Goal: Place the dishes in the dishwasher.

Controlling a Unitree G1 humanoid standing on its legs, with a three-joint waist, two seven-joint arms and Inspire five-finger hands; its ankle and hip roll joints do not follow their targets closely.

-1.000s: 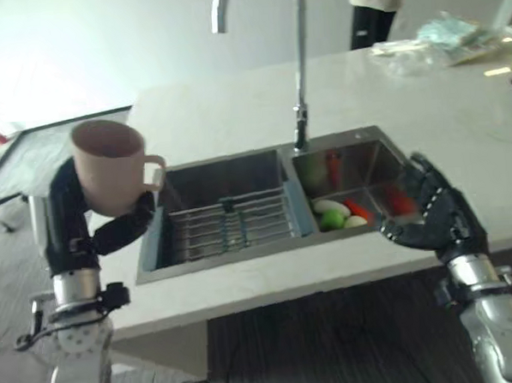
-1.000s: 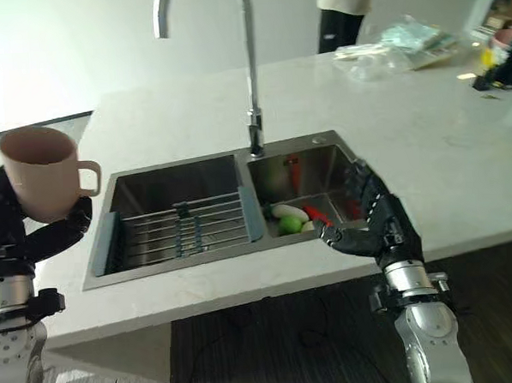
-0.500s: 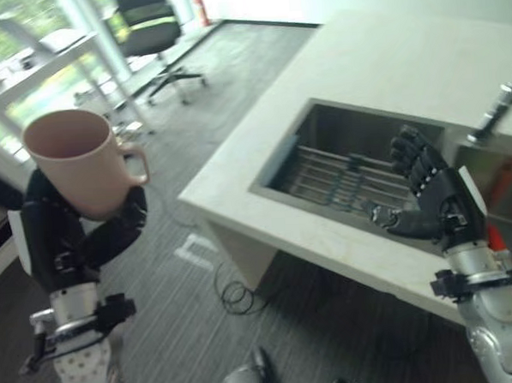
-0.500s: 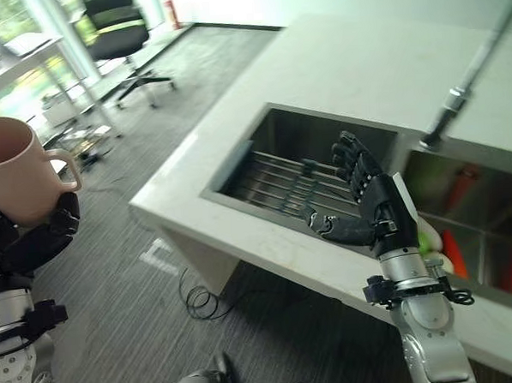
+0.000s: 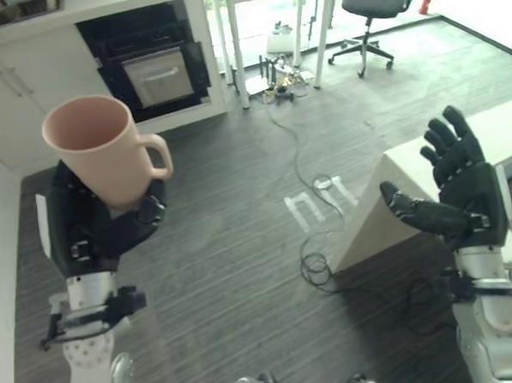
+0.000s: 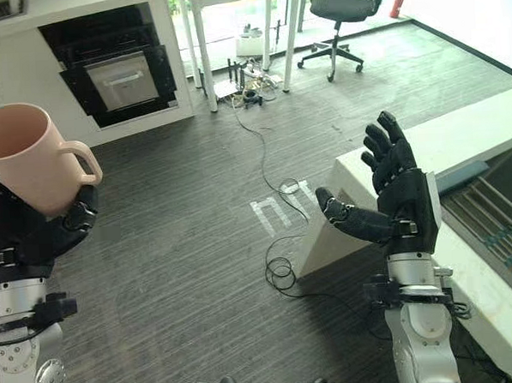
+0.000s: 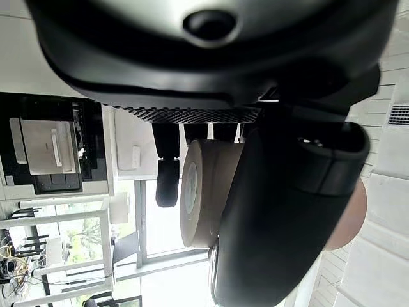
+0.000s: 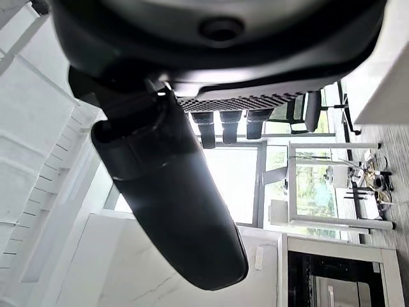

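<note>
While the left hand (image 5: 95,230) curls its fingers and thumb round a pink mug (image 5: 106,148), holding it upright and raised above the grey floor (image 5: 233,244), the right hand (image 5: 458,198) is lifted with fingers spread, empty, beside the white counter's corner (image 6: 459,138); a dark open appliance (image 5: 151,64) is set in the far cabinets.

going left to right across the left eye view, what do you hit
left hand holding the pink mug → dark open appliance in the white cabinets → white table legs → office chair → open right hand
</note>
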